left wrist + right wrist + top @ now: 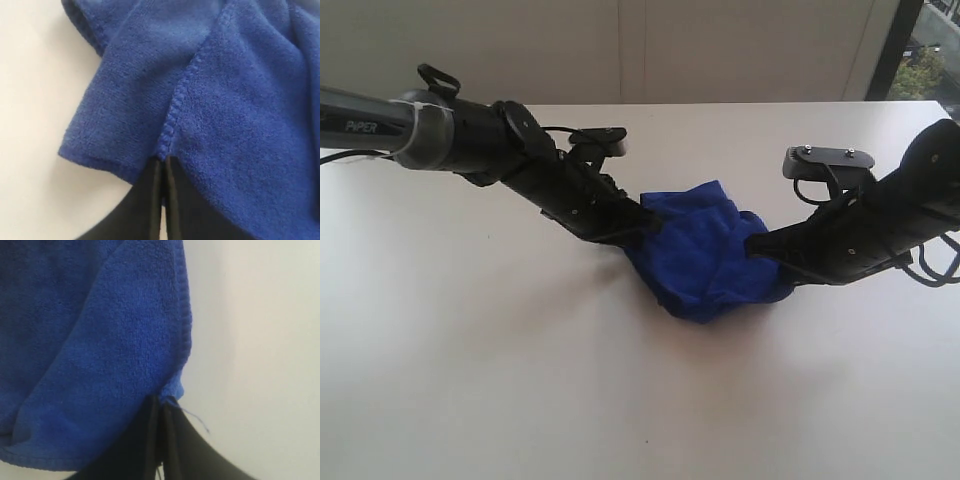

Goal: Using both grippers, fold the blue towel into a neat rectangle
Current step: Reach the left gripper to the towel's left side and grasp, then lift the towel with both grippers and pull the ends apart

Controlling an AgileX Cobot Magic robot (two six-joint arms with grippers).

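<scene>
Blue towel (705, 255) lies bunched mid-worktop (520, 390), nearer the far edge — left gripper (164, 165) pinched shut on one hem, right gripper (161, 402) clamped on the opposite hem. Its length runs gripper to gripper, so drawing apart looks like the move.

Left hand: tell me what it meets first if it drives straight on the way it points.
The blue towel: the left hand is shut on its hemmed edge, with bunched cloth directly ahead. Past that probably the right hand, though depth is unclear.
</scene>
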